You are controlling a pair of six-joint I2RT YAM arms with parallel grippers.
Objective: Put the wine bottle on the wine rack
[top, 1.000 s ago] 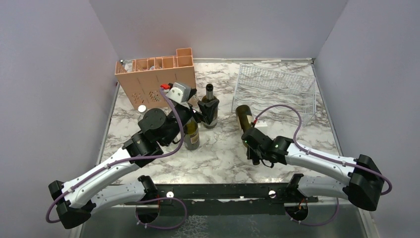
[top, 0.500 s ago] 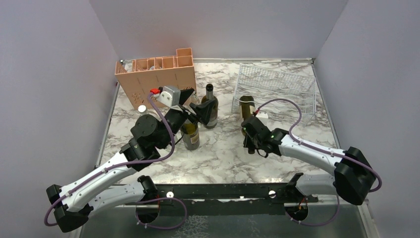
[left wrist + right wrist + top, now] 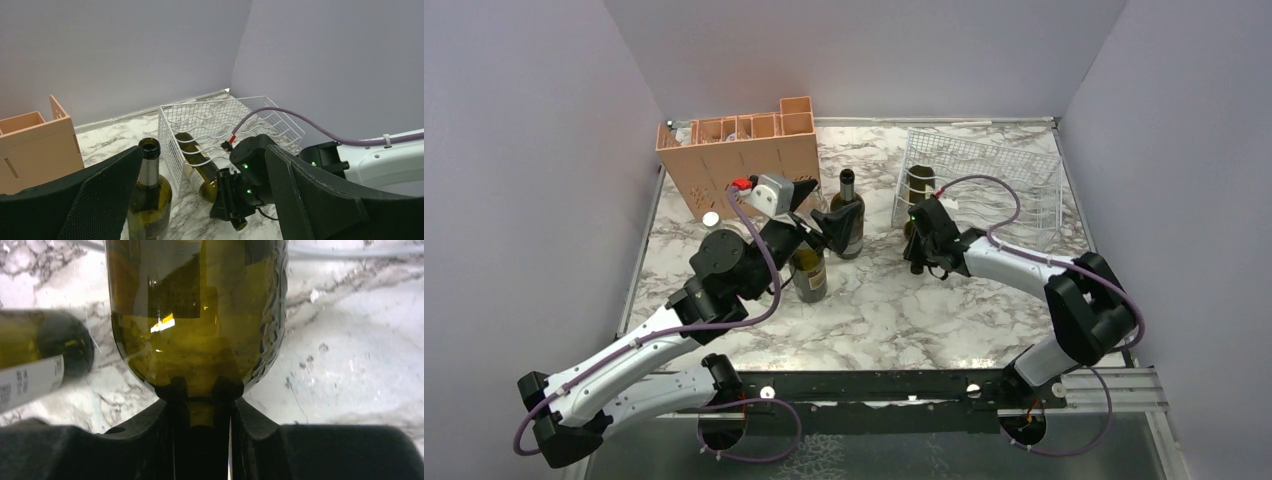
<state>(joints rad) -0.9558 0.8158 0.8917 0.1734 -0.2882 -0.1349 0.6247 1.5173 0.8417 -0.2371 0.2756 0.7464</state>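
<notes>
A green wine bottle (image 3: 918, 186) lies base-first in the left end of the white wire wine rack (image 3: 994, 170), neck pointing toward the arms. My right gripper (image 3: 920, 238) is shut on its neck; in the right wrist view the fingers (image 3: 202, 410) clamp the neck below the bottle's body (image 3: 195, 315). The left wrist view shows the bottle (image 3: 192, 150) lying between the rack's wires (image 3: 220, 115), with the right gripper (image 3: 239, 197) at its neck. My left gripper (image 3: 824, 222) is open beside an upright bottle (image 3: 846, 215), not closed on it.
A second upright bottle (image 3: 810, 272) stands under my left wrist. The peach-orange crate (image 3: 739, 165) stands at the back left. In the left wrist view the upright bottle (image 3: 148, 200) is close to the left finger. Walls close in on three sides.
My right arm has pushed the held bottle away from the table's middle and into the rack's left end. My left gripper lifted back a little, then stayed open.
</notes>
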